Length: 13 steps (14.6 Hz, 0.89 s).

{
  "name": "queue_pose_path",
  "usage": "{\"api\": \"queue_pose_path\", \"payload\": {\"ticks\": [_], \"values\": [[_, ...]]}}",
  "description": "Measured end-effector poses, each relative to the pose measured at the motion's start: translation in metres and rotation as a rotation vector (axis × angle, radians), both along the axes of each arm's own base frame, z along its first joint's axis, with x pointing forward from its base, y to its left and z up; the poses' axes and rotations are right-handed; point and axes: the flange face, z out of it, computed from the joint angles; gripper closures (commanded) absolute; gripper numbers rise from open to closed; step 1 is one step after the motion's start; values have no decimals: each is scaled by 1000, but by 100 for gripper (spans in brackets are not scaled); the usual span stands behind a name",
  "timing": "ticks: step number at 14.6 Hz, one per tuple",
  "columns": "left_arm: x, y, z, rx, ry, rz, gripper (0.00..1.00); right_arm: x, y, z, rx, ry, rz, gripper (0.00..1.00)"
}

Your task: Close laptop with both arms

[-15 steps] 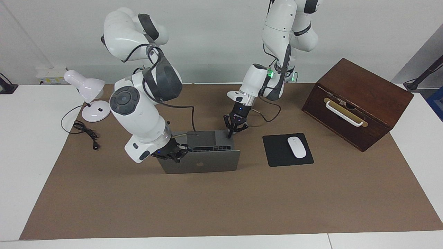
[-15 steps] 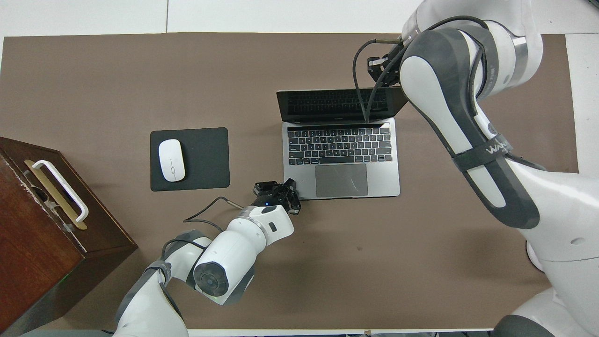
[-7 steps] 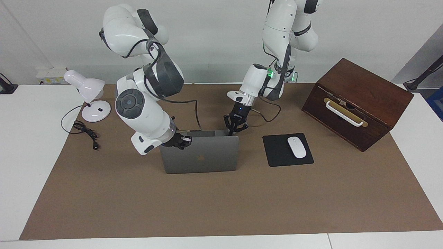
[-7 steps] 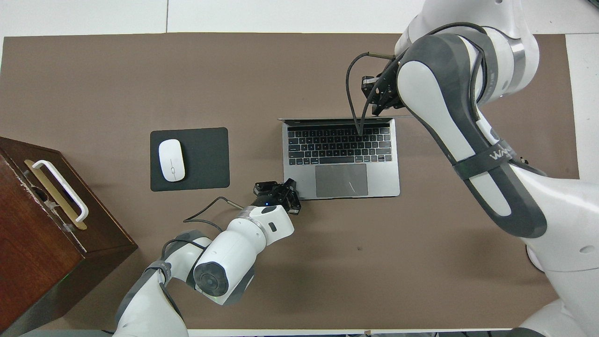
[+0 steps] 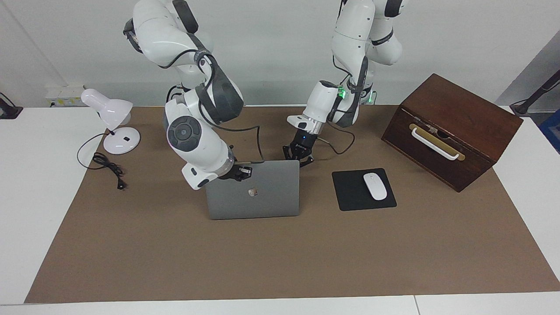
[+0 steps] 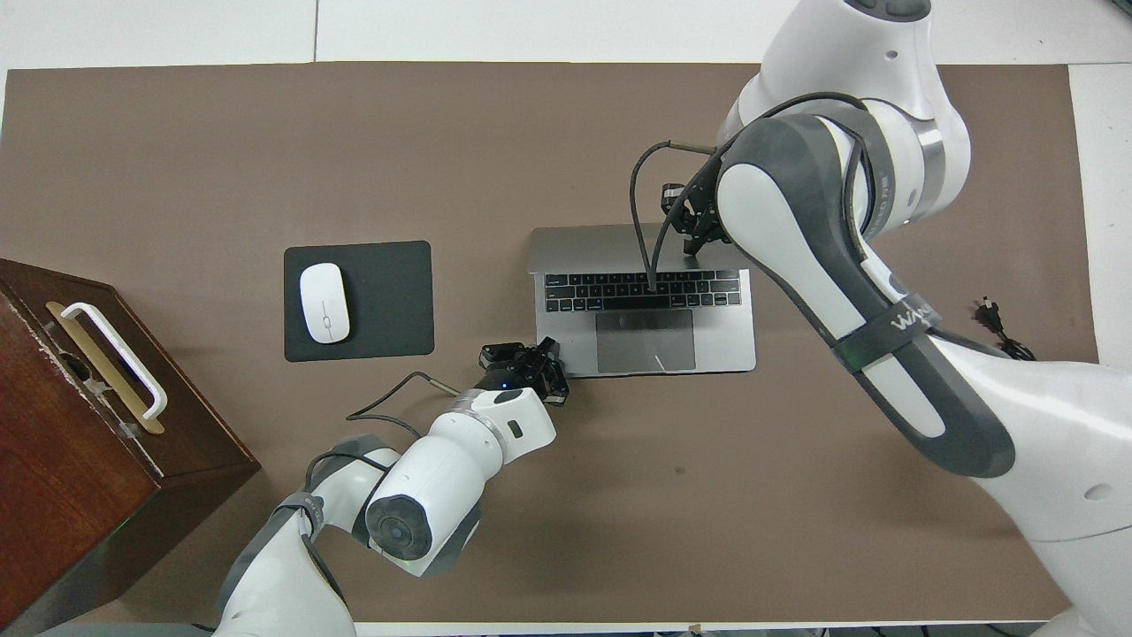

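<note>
We see the right gripper (image 5: 242, 171), fingers closed, against the half-lowered laptop (image 5: 253, 189) lid; the left gripper (image 5: 297, 156), fingers closed, at its base corner.

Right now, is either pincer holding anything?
No. The shut right pincer pushes the laptop lid's top corner; the shut left pincer sits at its base corner.

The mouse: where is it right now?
The mouse lies on the black mouse pad, beside the laptop toward the left arm's end, between it and the wooden box.
</note>
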Motion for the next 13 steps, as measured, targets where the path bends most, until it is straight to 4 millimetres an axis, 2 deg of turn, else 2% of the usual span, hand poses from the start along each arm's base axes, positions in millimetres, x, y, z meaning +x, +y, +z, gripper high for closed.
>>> {"api": "queue_pose_path", "payload": {"ticks": [8,13], "values": [[0,0,0,0,0,0,100,-25,3,-53,-17,6,-14,100],[0,0,0,0,0,0,100,-31,4,-66,-21,-1,-18,100]]}}
